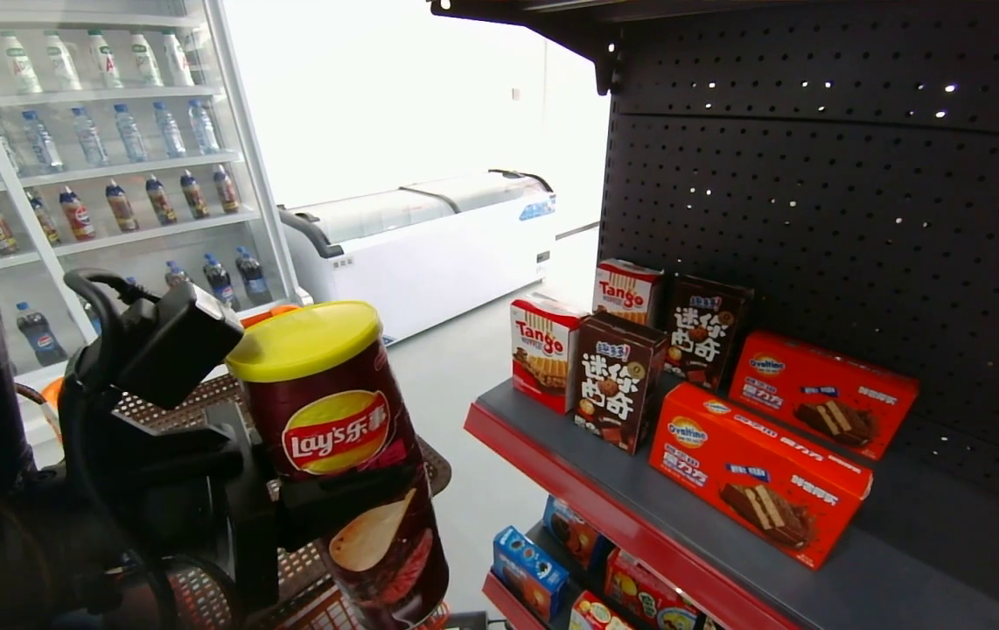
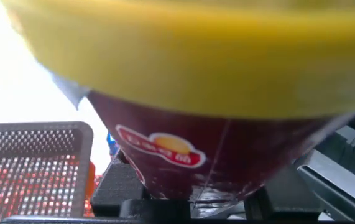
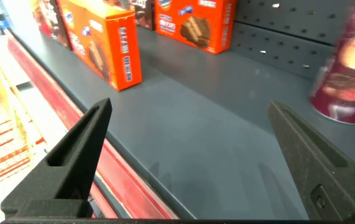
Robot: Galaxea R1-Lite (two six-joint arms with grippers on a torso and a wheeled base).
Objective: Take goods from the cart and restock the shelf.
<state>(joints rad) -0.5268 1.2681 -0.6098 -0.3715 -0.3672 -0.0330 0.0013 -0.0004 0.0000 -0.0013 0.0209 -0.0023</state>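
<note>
**Head view.** Chip can (image 1: 338,420) with a maroon body and a yellow lid, held upright in the air, pinched at mid-body by the left gripper (image 1: 333,503). It hangs above the mesh cart (image 1: 158,402), well apart from the shelf (image 1: 604,472). The shelf board is grey with a red front edge. It carries two red-and-white boxes (image 1: 543,350), two brown boxes (image 1: 618,381) and two orange boxes (image 1: 757,472). Behind stand a drinks cooler (image 1: 97,140) and a chest freezer (image 1: 429,236).

**Left wrist view.** Chip can (image 2: 183,155) close up, lid nearest the lens, clamped between the left gripper (image 2: 196,199) jaws. The cart (image 2: 34,162) mesh lies beyond.

**Right wrist view.** Right gripper (image 3: 189,162) with fingers (image 3: 71,162) spread wide, nothing between them, above a bare stretch of the shelf (image 3: 214,124). The orange boxes (image 3: 106,43) stand farther along. A maroon canister (image 3: 351,68) – blurred – sits near the pegboard (image 3: 289,31).
</note>
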